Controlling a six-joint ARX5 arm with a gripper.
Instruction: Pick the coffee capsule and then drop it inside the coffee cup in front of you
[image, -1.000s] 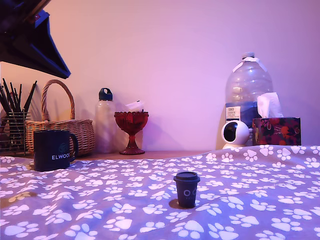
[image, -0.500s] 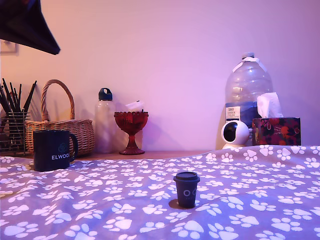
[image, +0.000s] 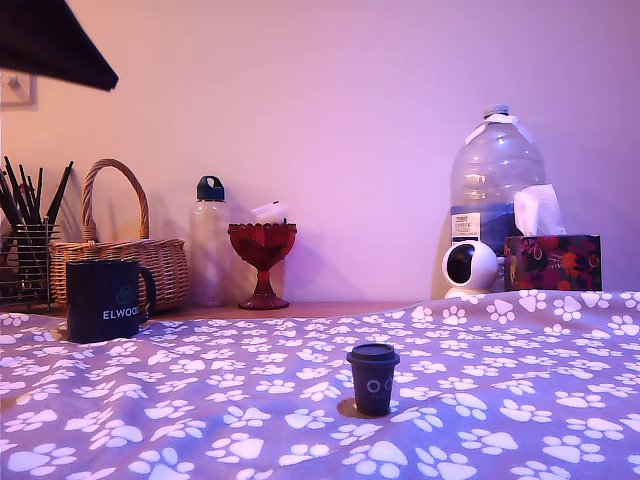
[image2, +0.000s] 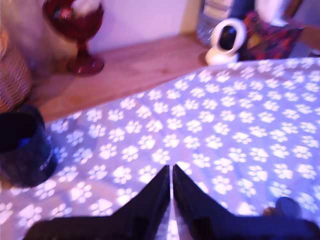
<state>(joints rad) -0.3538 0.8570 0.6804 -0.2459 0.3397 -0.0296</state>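
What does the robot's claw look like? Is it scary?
The claw has two dark, nearly black fingers, wide at the base and narrowing to sharp points, like a beak. No cables or markings show. In the exterior view only a dark angular piece of the arm shows.

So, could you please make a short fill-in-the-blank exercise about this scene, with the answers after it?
1. The coffee capsule stands upright on a cloth printed with white ____ prints.
2. The white lettering on the coffee cup begins "____".
3. In the wrist view, the end effector has its two fingers nearly ____, with nothing between them.
4. The goblet beside the bottle is ____ in colour.

Answers: paw; ELWOO; together; red
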